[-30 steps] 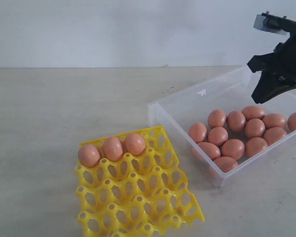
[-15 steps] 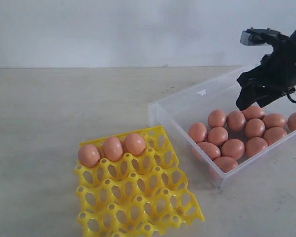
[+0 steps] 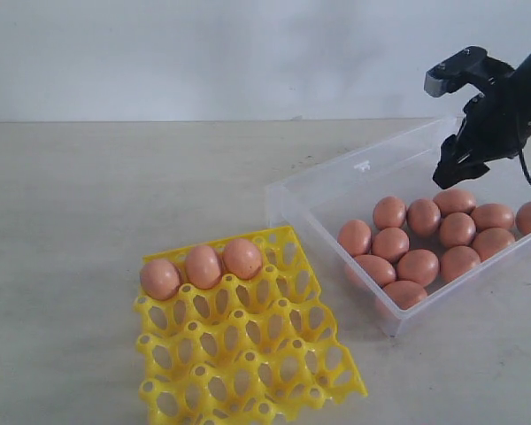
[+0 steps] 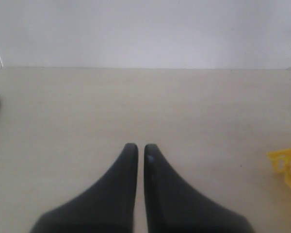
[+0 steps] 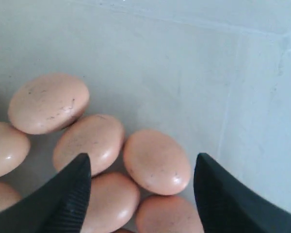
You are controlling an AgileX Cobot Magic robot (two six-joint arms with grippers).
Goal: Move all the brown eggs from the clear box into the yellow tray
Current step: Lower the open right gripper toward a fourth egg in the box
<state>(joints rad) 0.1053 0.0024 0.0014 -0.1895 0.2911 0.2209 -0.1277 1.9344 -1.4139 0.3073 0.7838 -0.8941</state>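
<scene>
Right fingers (image 5: pixel 68 194) apart over smooth, speckled oval brown eggs (image 5: pixel 156 161); left fingers (image 4: pixel 116 194) together.

Legible markings: none.
No text, label, brand, number or sign was readable on the tray (image 3: pixel 239 341), the box (image 3: pixel 327 190) or the eggs (image 5: pixel 156 161); the shells showed only small dark specks.
</scene>
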